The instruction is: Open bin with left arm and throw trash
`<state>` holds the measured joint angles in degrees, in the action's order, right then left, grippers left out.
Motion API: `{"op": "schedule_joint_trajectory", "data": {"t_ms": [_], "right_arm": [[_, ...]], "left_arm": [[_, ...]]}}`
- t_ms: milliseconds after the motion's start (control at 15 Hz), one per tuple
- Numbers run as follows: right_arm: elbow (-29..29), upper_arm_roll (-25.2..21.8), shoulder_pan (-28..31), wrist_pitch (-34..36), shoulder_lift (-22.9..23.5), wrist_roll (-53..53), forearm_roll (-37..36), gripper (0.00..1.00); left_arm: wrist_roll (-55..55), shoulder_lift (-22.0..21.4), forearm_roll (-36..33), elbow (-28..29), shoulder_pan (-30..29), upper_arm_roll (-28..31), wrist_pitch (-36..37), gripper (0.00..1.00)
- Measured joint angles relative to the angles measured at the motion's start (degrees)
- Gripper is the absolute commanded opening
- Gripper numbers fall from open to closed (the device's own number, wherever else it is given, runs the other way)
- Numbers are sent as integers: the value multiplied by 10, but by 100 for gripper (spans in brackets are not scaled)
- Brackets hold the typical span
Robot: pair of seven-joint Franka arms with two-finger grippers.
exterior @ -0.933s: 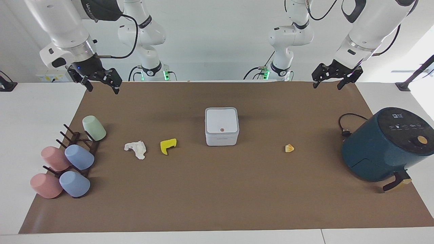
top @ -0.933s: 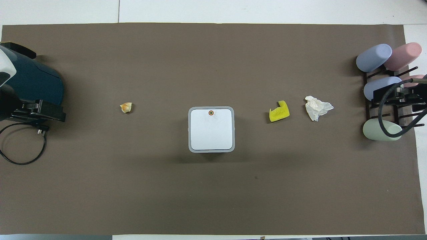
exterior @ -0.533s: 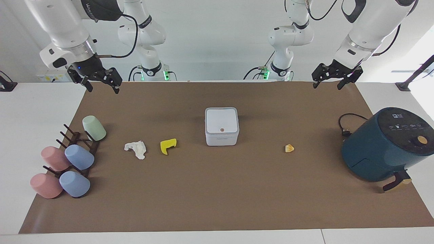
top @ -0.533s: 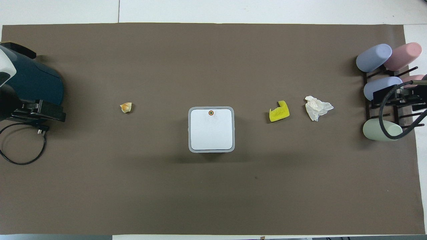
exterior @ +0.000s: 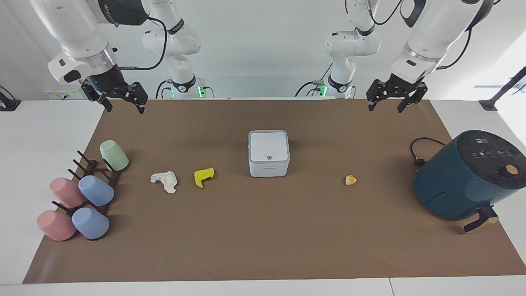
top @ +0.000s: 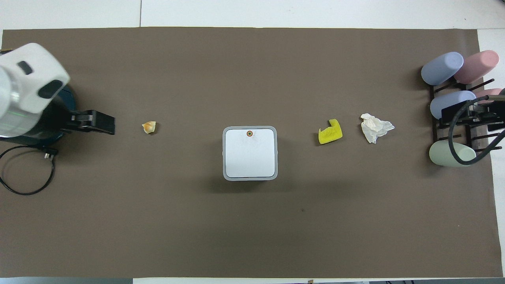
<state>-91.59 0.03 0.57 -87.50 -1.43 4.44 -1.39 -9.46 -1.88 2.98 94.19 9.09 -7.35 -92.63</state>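
One small white rounded-corner cube bin point(exterior: 268, 153) is sitting mid-mat on the brown paper table cover point(exterior: 263, 246), its flat lid lying shut with a small orange dot showing near the edge farther from the robots. A faint line of print is running across the bin's front wall, too small to read.

Three scraps are lying in a row slightly farther from the robots than the bin. A bent bright-yellow piece point(exterior: 203, 176) and a crumpled white tissue point(exterior: 165, 181) are resting toward the right arm's end, and a tiny orange-yellow chunk point(exterior: 350, 179) is resting toward the left arm's end, all apart from the bin.

The left gripper point(exterior: 385, 102) is hanging in the air over the mat at its own end, fingers pointing down and spread wide, holding nothing; its forearm is slanting down from the shoulder. The right gripper point(exterior: 124, 105) is waiting over the mat at its own end, fingers also spread wide and empty.

Five pastel cups on a dark peg rack point(exterior: 97, 176) are lying at the right arm's end. A big dark-teal air fryer point(exterior: 466, 176) with tiny unreadable panel icons is standing at the left arm's end.
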Motion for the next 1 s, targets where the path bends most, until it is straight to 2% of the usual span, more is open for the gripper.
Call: {"op": "schedule_joint_trajectory", "data": {"t_ms": [67, 133, 333, 533, 733, 1000], "right_arm": [[0, 0, 0, 0, 0, -1, 0, 100], [0, 1, -1, 0, 0, -1, 0, 100], [-1, 2, -3, 0, 0, -1, 0, 100], [-17, 2, -3, -28, -2, -1, 0, 100], [-82, 2, -2, -113, -15, -1, 0, 100], [-177, 1, -2, -225, -25, -1, 0, 100]], "left_arm": [[-40, 16, 1, 0, 36, -2, -18, 10], [-82, 37, 1, -1, 71, -3, -36, 0], [-177, 128, 1, -37, 152, -4, -85, 0], [-212, 197, 1, -68, 190, -4, -146, 0], [-212, 217, 1, -67, 197, -4, -180, 0], [-212, 222, 1, -49, 208, -4, -212, 0]]}}
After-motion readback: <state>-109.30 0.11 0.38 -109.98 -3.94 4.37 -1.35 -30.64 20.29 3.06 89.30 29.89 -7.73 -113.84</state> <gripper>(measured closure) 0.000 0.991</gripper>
